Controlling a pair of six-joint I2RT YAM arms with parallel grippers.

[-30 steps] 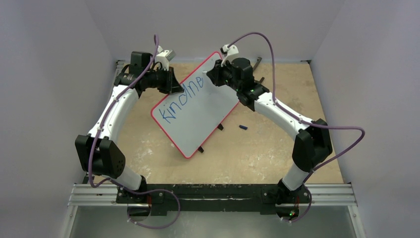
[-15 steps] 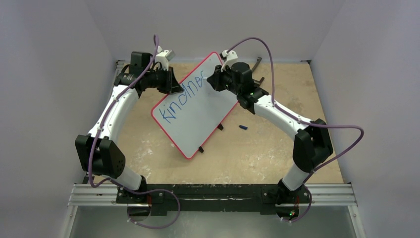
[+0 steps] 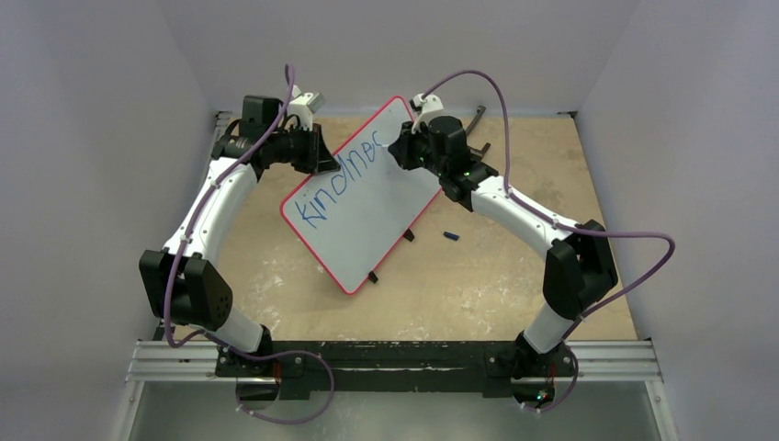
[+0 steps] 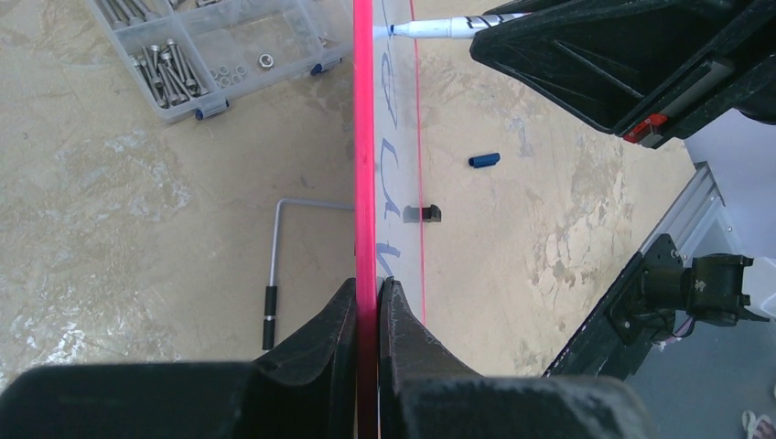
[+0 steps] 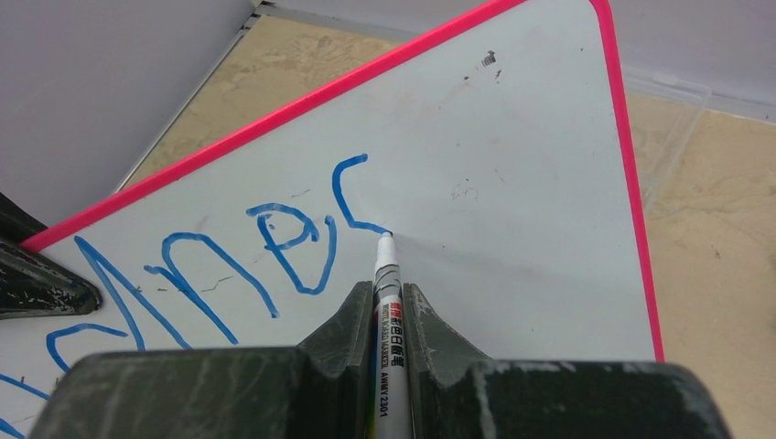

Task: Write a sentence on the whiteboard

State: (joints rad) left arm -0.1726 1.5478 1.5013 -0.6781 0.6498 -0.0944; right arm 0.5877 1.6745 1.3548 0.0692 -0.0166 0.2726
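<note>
Blue letters (image 3: 338,180) cross the whiteboard (image 5: 512,183) — the right gripper (image 5: 389,293) pinches a marker (image 5: 385,274), tip touching it; left gripper (image 4: 368,294) clamps the rim (image 4: 364,137).

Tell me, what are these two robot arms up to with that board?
They are writing on it. The left gripper is shut on the red rim of the whiteboard, steadying it. The right gripper is shut on a marker, its tip touching the white surface. The blue writing reads "kindne" followed by a half-drawn s, so the sentence is far from finished. A small blue cap lies on the table beside the board.
</note>
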